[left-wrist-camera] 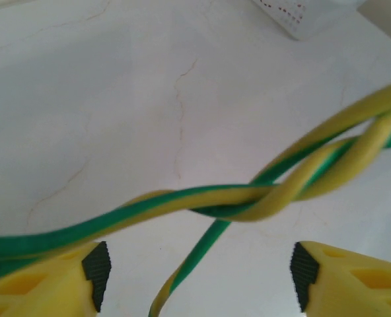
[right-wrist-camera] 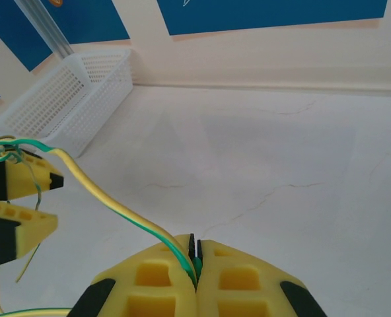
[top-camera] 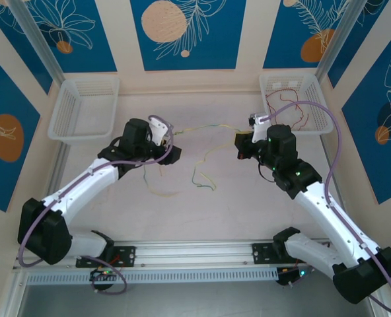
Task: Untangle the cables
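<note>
Clearly 2 grn-yel cables (left-wrist-camera: pixel 202 197) twisted; 2 baskets (top-camera: pixel 62 112).

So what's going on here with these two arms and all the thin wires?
Two robot arms are working on tangled green-and-yellow cables. The right gripper is shut on one strand, which runs through the air to the left gripper. The left gripper's jaws stand open, with a twisted pair between them. Loose ends hang down to the table. A red cable lies in the right basket.
</note>
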Controlling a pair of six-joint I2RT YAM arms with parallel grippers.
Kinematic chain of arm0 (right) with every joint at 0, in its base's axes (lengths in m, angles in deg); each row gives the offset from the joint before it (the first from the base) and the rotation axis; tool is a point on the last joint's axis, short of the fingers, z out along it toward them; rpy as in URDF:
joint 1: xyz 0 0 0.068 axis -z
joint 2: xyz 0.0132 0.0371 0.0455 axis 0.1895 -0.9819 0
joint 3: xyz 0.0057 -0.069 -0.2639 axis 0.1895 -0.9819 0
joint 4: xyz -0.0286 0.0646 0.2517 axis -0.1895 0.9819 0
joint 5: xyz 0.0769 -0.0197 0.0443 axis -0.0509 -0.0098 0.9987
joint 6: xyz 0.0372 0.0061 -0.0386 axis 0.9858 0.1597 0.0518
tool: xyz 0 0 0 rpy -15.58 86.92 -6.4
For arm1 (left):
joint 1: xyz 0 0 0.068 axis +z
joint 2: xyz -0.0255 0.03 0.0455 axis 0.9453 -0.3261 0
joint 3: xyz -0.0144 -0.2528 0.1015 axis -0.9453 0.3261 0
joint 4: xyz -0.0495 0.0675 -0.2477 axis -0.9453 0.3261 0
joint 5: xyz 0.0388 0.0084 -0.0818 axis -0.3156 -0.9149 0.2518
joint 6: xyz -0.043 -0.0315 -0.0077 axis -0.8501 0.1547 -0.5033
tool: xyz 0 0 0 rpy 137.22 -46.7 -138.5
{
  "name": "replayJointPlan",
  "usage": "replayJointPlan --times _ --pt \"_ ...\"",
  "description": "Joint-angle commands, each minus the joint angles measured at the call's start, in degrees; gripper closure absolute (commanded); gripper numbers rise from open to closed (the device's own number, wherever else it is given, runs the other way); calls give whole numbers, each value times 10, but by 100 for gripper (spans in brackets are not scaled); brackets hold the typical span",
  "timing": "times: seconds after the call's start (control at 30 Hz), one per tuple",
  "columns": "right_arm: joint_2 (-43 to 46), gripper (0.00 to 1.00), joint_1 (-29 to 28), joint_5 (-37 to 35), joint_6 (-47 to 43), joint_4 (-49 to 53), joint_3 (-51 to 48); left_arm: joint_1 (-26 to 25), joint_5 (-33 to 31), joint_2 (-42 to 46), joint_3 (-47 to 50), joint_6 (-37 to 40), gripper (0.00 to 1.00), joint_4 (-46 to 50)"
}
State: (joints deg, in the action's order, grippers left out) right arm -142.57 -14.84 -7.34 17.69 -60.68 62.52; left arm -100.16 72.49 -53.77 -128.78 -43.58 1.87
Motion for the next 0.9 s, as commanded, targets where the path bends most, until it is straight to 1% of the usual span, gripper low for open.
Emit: replayJointPlan --times 0.0,0.1,0.17,0.2,0.23,0.37,0.43,0.53,0.57,0.67,0.7,0.77,0.87 --pt "14 100 5 37 22 -1 14 -7 7 -5 -16 18 43 -36" --pt "11 100 4 48 24 -11 8 -8 12 -7 -13 10 76 -50" --pt "3 100 3 37 19 -7 5 -8 13 -3 -12 3 88 -53" --pt "-4 100 2 27 14 -2 4 -8 15 1 -14 0 95 -50" --pt "-9 100 1 5 10 5 3 -8 17 6 -15 -3 100 -45" --pt "-57 100 -11 -120 3 60 11 -8 30 55 -8 -23 100 -35" --pt "-88 100 -27 -206 3 86 17 -8 43 88 1 -38 100 -41" --pt "-148 100 -69 -351 1 124 33 -8 71 127 2 -58 100 -41" --pt "-166 100 -76 -375 7 133 39 -8 83 134 3 -63 100 -42" --pt "-204 100 -89 -409 24 141 47 -8 118 151 -2 -74 100 -37" --pt "-215 100 -81 -403 33 140 45 -8 120 160 1 -73 100 -36" --pt "-230 100 -51 -370 50 149 47 -6 117 178 11 -65 100 -34" --pt "-249 100 -16 -363 53 158 48 -1 118 201 15 -56 100 -14"
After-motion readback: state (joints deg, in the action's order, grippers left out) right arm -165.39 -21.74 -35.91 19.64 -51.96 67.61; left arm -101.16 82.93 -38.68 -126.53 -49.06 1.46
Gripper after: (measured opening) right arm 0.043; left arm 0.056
